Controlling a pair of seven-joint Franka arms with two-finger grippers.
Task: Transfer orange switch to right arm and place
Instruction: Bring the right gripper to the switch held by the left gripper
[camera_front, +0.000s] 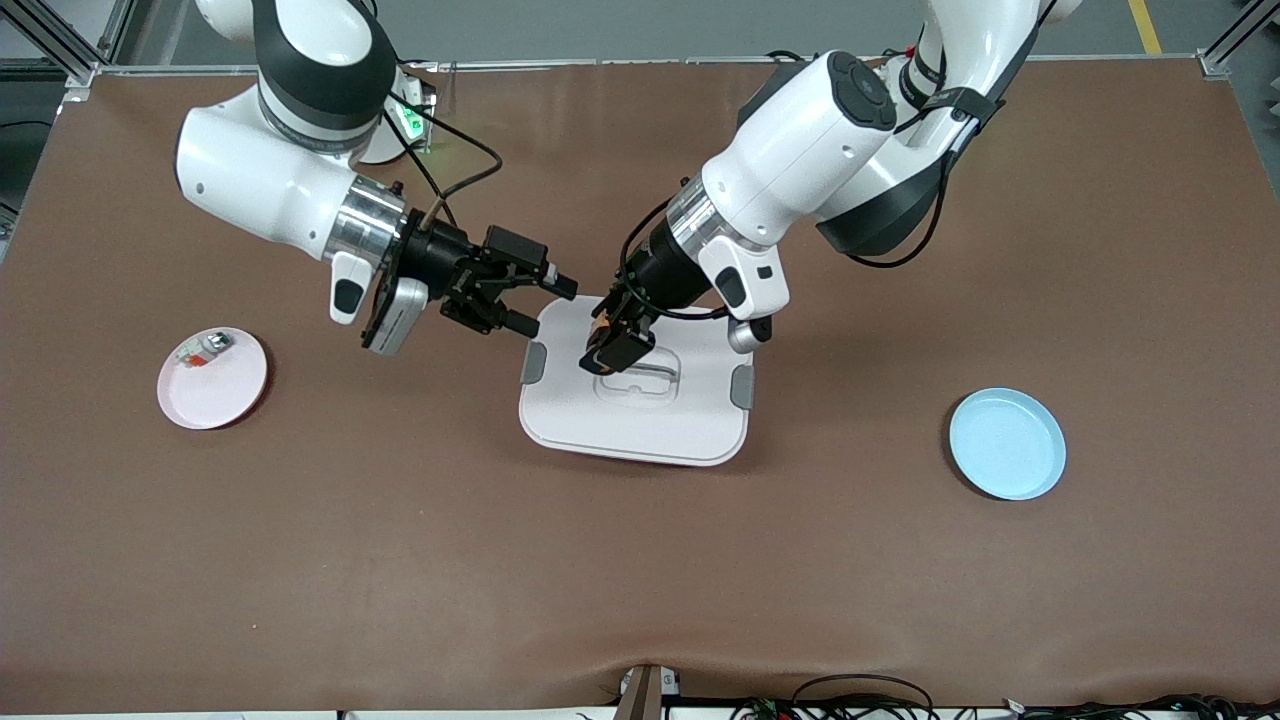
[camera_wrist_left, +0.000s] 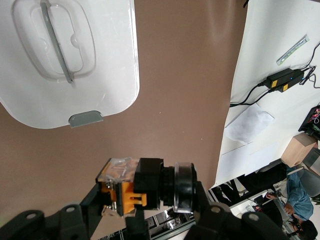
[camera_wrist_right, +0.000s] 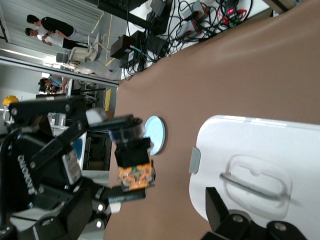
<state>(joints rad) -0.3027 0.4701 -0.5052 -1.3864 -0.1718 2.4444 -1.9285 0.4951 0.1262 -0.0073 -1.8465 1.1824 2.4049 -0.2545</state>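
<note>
The orange switch (camera_front: 600, 326), a small black body with orange parts, hangs over the white tray (camera_front: 640, 432) near the tray's edge toward the right arm's end. My left gripper (camera_front: 612, 346) is shut on it. In the left wrist view the switch (camera_wrist_left: 142, 185) sits crosswise between the black fingers (camera_wrist_left: 85, 210). My right gripper (camera_front: 547, 305) is open just beside the tray's corner, a short gap from the switch, with nothing between its fingers. In the right wrist view the switch (camera_wrist_right: 134, 167) shows ahead in the left gripper, apart from my right gripper (camera_wrist_right: 150, 220).
A pink plate (camera_front: 215, 395) with a small white-and-grey part (camera_front: 205, 348) lies toward the right arm's end of the table. A blue plate (camera_front: 1007, 444) lies toward the left arm's end. The tray has a moulded handle (camera_front: 645, 378) in its middle.
</note>
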